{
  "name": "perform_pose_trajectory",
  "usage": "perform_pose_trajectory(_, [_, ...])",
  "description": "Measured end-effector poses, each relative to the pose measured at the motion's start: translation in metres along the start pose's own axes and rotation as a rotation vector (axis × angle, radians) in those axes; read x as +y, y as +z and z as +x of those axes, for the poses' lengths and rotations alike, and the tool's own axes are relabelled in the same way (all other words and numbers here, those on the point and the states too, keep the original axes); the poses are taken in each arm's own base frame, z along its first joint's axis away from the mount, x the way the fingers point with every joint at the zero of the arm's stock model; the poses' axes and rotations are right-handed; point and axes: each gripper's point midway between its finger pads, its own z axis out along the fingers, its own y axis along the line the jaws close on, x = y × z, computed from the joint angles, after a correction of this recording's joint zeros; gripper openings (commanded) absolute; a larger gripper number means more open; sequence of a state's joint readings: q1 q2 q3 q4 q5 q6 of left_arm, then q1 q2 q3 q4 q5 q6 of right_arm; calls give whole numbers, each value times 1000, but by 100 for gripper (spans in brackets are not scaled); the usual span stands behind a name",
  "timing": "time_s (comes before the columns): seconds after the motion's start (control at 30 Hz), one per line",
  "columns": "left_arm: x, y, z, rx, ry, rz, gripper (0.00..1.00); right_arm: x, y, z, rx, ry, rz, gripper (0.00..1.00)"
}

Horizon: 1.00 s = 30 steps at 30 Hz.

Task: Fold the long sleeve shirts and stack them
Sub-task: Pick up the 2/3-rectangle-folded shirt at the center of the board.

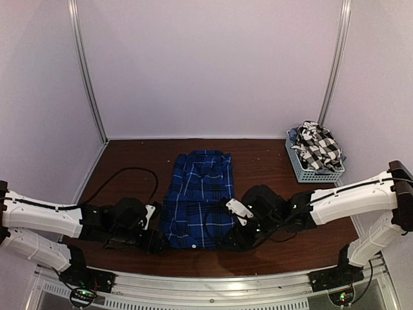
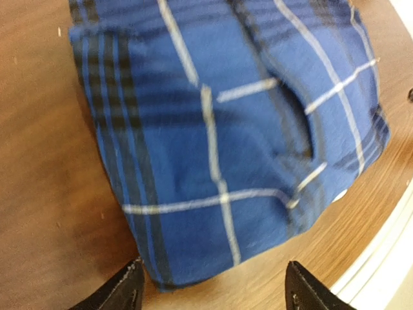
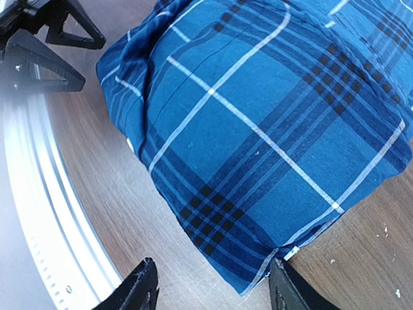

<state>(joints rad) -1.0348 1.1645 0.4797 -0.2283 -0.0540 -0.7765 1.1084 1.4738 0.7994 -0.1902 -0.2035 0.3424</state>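
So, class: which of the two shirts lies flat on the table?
The royal-blue plaid cloth shirt; the black-and-white check shirt sits crumpled in the grey slotted plastic basket.

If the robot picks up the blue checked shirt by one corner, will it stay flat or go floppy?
It would probably flop: the blue plaid shirt is soft cloth with rumpled folds. Its loose layers would likely fall open. Pushed, it may bunch up rather than slide on the wooden table.
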Motion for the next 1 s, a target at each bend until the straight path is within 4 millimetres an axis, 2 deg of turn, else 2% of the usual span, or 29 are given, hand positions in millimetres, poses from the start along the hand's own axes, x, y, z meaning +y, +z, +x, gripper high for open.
perform_pose_trajectory(0.13, [5,1,18,45,29,18,82,2,1,6,8,-57,34,64])
perform_pose_trajectory(0.27, [-2,-5,12,16,54,53,82,4,8,14,43,-127,80,64])
perform_pose_trajectory(0.4, [-8,-11,3,-28,69,79,82,6,25,20,93,-205,135,63])
perform_pose_trajectory(0.77, [-11,-12,1,-34,138,92,83,-5,50,21,174,-330,255,45])
perform_pose_trajectory(0.93, [-18,-11,2,-24,180,122,84,-12,51,29,205,-360,296,31])
perform_pose_trajectory(1.0, [-21,-10,1,-26,196,137,83,-13,51,30,207,-370,305,19])
